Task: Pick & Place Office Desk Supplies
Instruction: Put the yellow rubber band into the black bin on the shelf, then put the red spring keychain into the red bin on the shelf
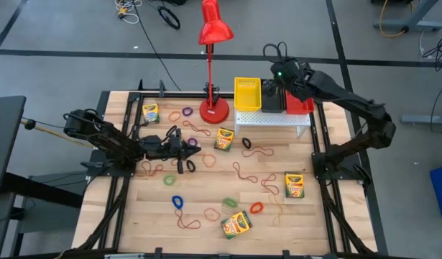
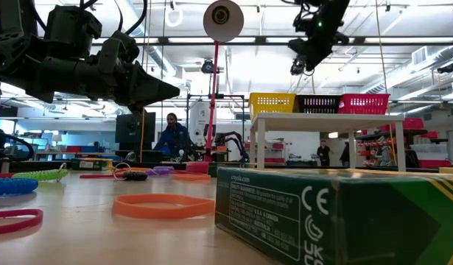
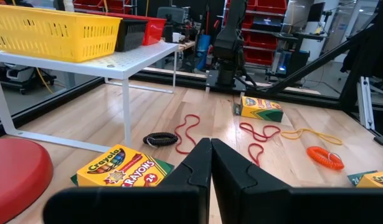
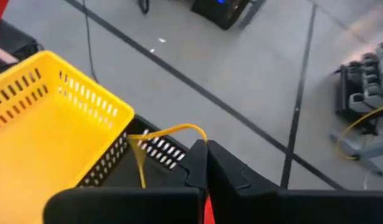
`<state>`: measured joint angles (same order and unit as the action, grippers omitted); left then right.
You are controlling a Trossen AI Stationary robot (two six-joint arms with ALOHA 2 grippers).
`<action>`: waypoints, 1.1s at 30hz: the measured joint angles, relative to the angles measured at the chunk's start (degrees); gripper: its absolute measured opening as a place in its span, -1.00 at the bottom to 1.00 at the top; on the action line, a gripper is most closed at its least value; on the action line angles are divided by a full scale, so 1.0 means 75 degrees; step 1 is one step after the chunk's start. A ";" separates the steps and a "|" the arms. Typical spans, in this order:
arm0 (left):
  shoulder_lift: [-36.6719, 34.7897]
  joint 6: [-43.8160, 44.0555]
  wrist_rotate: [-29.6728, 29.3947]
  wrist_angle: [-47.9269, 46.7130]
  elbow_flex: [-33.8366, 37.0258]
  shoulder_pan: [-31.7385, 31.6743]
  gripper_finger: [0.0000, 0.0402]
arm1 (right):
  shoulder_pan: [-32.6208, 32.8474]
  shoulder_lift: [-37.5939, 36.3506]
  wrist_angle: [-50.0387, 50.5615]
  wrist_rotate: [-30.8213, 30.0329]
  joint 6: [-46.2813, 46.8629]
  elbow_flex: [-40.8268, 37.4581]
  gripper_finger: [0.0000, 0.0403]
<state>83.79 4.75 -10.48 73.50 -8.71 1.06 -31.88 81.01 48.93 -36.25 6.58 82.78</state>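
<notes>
Several yellow-and-green crayon boxes lie flat on the wooden table: point(image 1: 150, 112), point(image 1: 224, 138), point(image 1: 295, 184), point(image 1: 236, 224). Thin rubber bands point(image 1: 246, 175) in many colours lie scattered among them. My right gripper point(image 4: 207, 149) hangs high over the black basket point(image 4: 126, 174) on the white stand point(image 1: 271, 119), shut on a yellow rubber band point(image 4: 169, 130). My left gripper point(image 1: 194, 152) waits level above the table's left half. It is shut with nothing in it, and points at the crayon box point(image 3: 119, 167) beside the lamp base. My right gripper pinches the yellow rubber band at one spot of its loop point(image 4: 194, 134), between the two fingertips. The fingers slant down toward the table's far edge. The band is lifted clear. Its free part arches out beside the fingers and hangs slack point(image 4: 141, 165) over the black basket, next to the yellow basket's wall.
A yellow basket point(image 1: 247, 93), the black basket point(image 1: 272, 97) and a red basket point(image 1: 300, 104) stand side by side on the white stand at the table's far right. A tall red desk lamp point(image 1: 213, 108) stands left of them. Open wood lies at the near left.
</notes>
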 joint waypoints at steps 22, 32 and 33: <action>0.0000 -0.0003 0.0003 0.0003 0.0000 0.0000 -0.93 | 0.0644 -0.0218 0.1290 0.0629 0.0755 -0.0047 -0.37; 0.0000 -0.0003 0.0000 0.0003 0.0000 -0.0003 -0.93 | 0.2906 -0.1902 -0.1434 0.0771 0.0382 -0.2407 -0.96; 0.0000 -0.0003 0.0003 0.0003 0.0000 -0.0003 -0.93 | 0.3152 -0.2073 -0.1920 0.0843 0.0377 -0.2806 -0.95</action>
<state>83.79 4.73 -10.46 73.52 -8.71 1.04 -8.25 65.47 34.53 -29.93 9.42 61.74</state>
